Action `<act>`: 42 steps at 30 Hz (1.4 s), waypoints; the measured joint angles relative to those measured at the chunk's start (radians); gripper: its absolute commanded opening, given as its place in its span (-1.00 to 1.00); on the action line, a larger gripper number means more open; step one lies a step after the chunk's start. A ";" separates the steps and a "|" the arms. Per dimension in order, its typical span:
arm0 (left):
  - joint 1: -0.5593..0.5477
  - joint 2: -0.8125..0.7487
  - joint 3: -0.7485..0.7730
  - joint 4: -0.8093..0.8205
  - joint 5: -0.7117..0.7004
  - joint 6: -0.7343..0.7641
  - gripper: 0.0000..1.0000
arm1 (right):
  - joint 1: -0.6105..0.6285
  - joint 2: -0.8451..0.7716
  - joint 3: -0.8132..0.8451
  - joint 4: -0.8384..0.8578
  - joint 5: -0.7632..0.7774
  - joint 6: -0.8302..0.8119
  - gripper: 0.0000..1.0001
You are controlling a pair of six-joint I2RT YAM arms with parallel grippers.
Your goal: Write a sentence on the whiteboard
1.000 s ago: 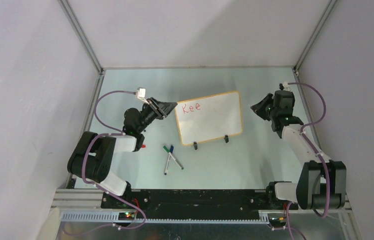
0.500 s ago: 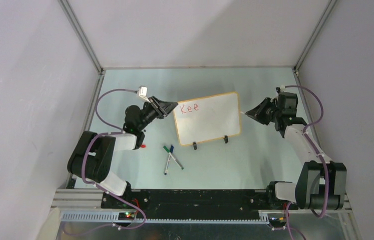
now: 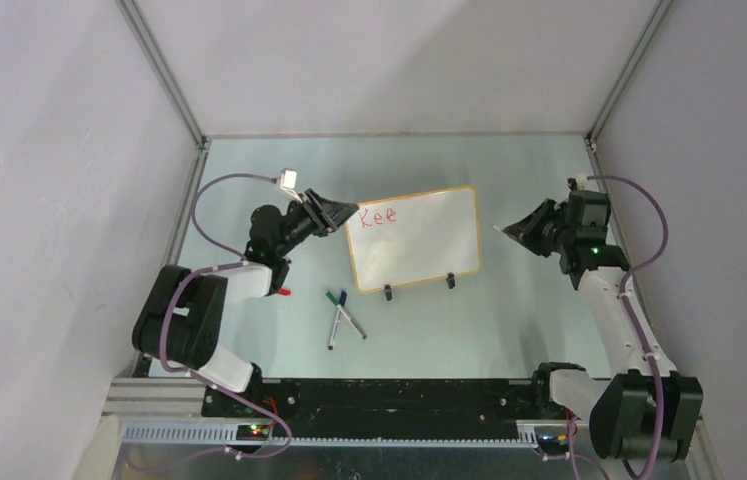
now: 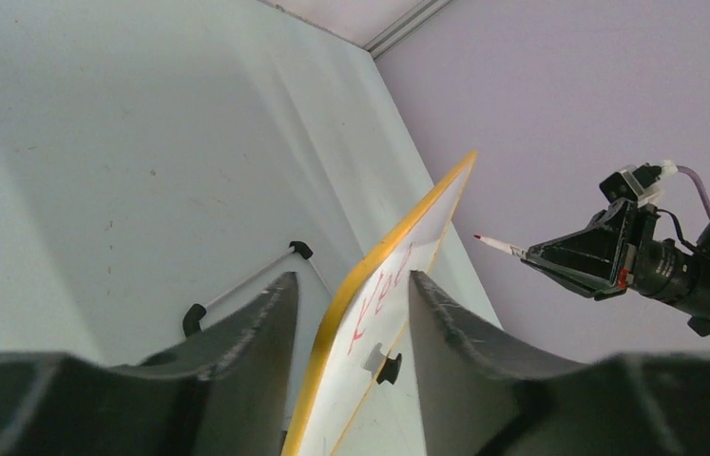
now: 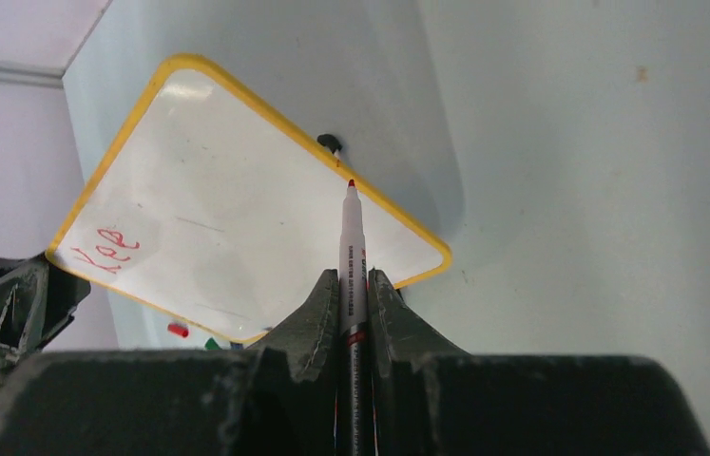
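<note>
The whiteboard [image 3: 414,240] stands tilted on its clip feet mid-counter [image 3: 509,320], its long axis running left to right. The right end effector [image 3: 521,227] pinches a red marker [image 5: 351,256] just off the board's right edge. The tip aims leftward, well apart from the sentence [image 3: 381,214] — only "Kee", in the upper left corner. The left end effector [image 3: 341,212] is nearer, its fingers spread either side of the left frame edge — whether they touch it cannot be told.
</note>
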 measured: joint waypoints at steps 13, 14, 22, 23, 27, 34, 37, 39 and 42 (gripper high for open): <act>0.041 -0.116 0.011 -0.164 -0.027 0.050 0.80 | 0.129 -0.181 0.151 -0.080 0.224 0.022 -1.00; 0.041 -0.138 0.011 -0.185 -0.034 0.060 0.93 | 0.183 -0.188 0.171 -0.077 0.272 0.023 -1.00; 0.041 -0.286 -0.023 -0.253 -0.114 0.098 0.99 | 0.371 -0.198 0.181 -0.095 0.341 0.045 -1.00; 0.041 -0.301 -0.023 -0.271 -0.125 0.110 0.99 | 0.373 -0.200 0.181 -0.092 0.339 0.045 -1.00; 0.041 -0.354 -0.025 -0.330 -0.176 0.147 0.99 | 0.401 -0.204 0.181 -0.061 0.327 0.041 -1.00; 0.041 -0.356 -0.055 -0.288 -0.187 0.143 0.70 | 0.556 -0.189 0.177 -0.005 0.390 0.022 -1.00; 0.041 -0.309 -0.066 -0.201 -0.154 0.120 0.51 | 0.629 -0.146 0.176 0.042 0.439 0.000 -1.00; 0.039 -0.267 -0.074 -0.142 -0.130 0.098 0.45 | 0.671 -0.098 0.176 0.072 0.467 -0.015 -1.00; 0.031 -0.209 -0.093 -0.078 -0.108 0.064 0.41 | 0.711 -0.028 0.174 0.105 0.487 -0.028 -1.00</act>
